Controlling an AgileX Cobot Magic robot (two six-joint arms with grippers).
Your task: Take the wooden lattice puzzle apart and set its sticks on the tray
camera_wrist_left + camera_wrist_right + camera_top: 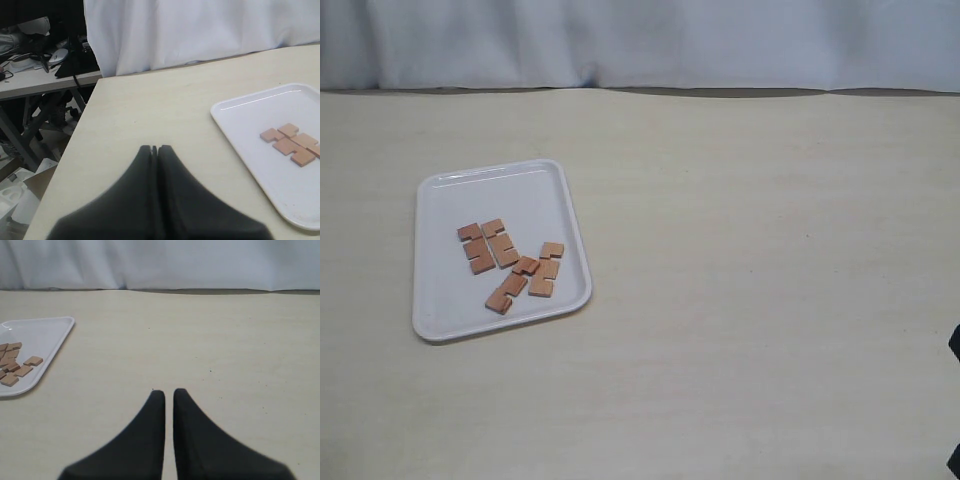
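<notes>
The white tray [450, 200] lies on the left of the table. No assembled lattice puzzle shows; several separate reddish-brown notched sticks [500, 243] lie flat on the tray, two side by side and the others [547, 270] closer to its right rim. The tray [250, 115] and some sticks [292, 145] also appear in the left wrist view, well away from my left gripper [154, 148], which is shut and empty over bare table. My right gripper [165, 391] has only a thin slit between its fingers and holds nothing, far from the tray [45, 330] and sticks [15, 367].
White cloth [640, 40] hangs behind the table's far edge. The left wrist view shows the table's side edge [75, 145], with a cluttered desk [45, 60] and floor beyond it. A dark bit of the right arm [955, 345] shows at the right border.
</notes>
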